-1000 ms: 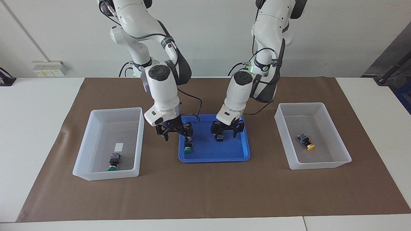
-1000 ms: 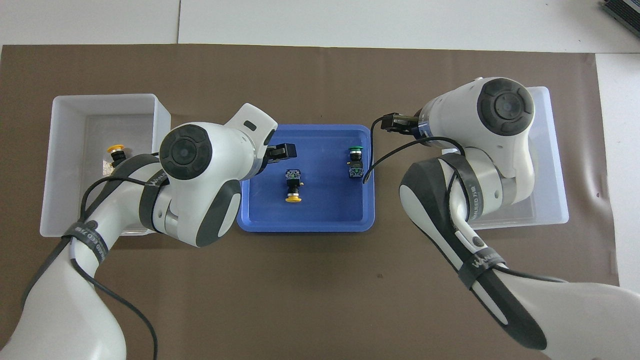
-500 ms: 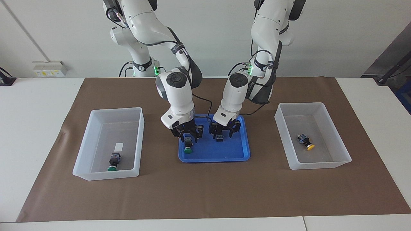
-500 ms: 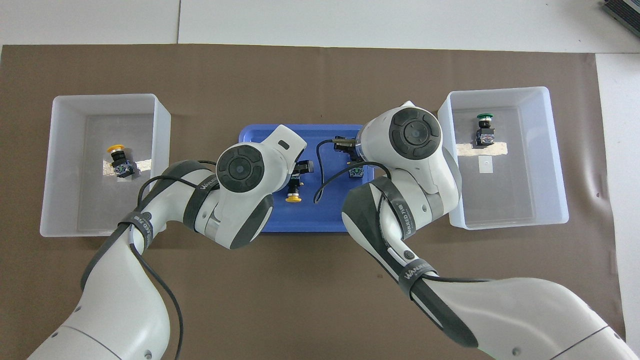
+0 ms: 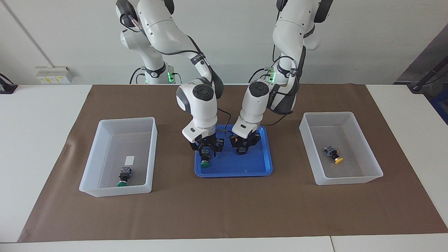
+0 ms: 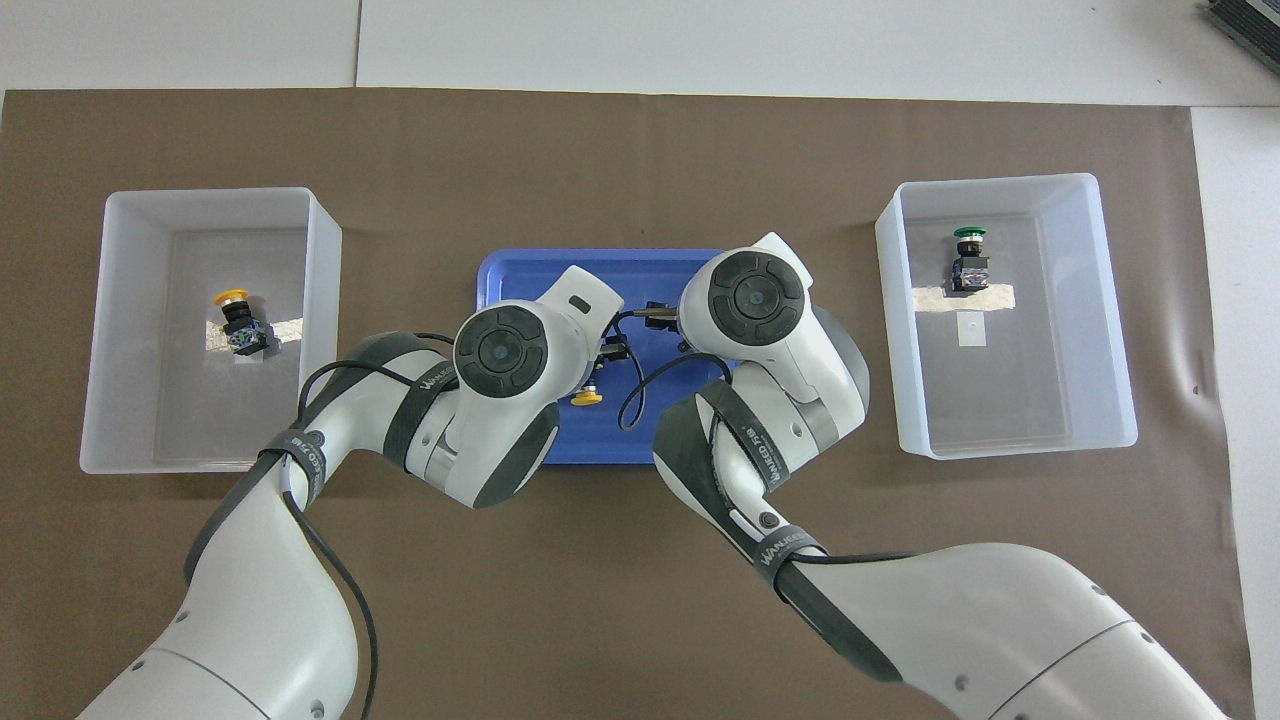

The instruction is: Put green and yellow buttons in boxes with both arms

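Two claws are down inside the shallow blue tray (image 5: 257,169) at the middle of the tabletop (image 5: 42,115), side by side and close together. The left claw (image 5: 242,149) has its fingers drawn in tight on the dark body of the yellow button in the tray (image 6: 586,398); from overhead only that button's yellow cap peeks out beside the arm's wrist. The right claw (image 5: 205,152) stands partly closed around the body of the green button in the tray (image 5: 205,162), whose green cap pokes out below its fingertips, on the side away from the robots.

Out from the left claw, toward the left arm's end of the tabletop, stands one translucent box (image 5: 367,175) with the boxed yellow button (image 5: 334,155) lying on its floor. Out from the right claw, toward the right arm's end, stands the matching box (image 5: 94,190), with the boxed green button (image 5: 124,176) lying inside just beside a small white label (image 5: 130,160). Everything sits on a brown mat (image 5: 224,210).
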{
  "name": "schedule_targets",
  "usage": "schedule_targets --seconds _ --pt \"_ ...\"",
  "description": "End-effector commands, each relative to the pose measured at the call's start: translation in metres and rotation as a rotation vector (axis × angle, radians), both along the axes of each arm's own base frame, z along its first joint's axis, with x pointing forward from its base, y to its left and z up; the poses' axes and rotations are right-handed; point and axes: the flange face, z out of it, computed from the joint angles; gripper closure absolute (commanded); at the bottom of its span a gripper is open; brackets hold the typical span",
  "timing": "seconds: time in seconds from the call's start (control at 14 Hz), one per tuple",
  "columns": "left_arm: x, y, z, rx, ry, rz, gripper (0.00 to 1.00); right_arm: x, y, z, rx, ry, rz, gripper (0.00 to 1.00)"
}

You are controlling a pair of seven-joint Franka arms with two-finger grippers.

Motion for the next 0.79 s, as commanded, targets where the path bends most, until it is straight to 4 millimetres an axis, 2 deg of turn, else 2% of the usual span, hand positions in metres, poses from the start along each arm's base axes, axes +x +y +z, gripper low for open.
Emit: schedule_targets --seconds 0.0,0.14,0.21,0.43,0.5,0.71 --pt "0.009 0.011 0.006 0.005 -0.019 0.029 1.0 -0.006 -0.006 -0.021 0.007 -0.027 -0.005 0.37" --pt "0.019 0.026 0.017 0.016 -0.009 0.053 1.0 -0.006 -0.004 -0.019 0.014 -0.033 -0.007 0.43" --pt "0.031 0.046 0.033 0.029 0.001 0.08 1.0 -0.006 -0.003 -0.019 0.015 -0.032 -0.007 0.47" --pt "0.049 0.092 0.081 0.034 0.01 0.154 1.0 -0.005 0.009 -0.006 0.026 -0.046 0.0 0.46" --pt "0.054 0.105 0.1 0.034 0.009 0.178 1.0 -0.002 0.013 0.002 0.035 -0.057 -0.001 0.42" --pt "0.078 0.156 0.143 0.019 0.024 0.275 1.0 0.006 0.013 0.021 0.038 -0.064 -0.011 0.17"
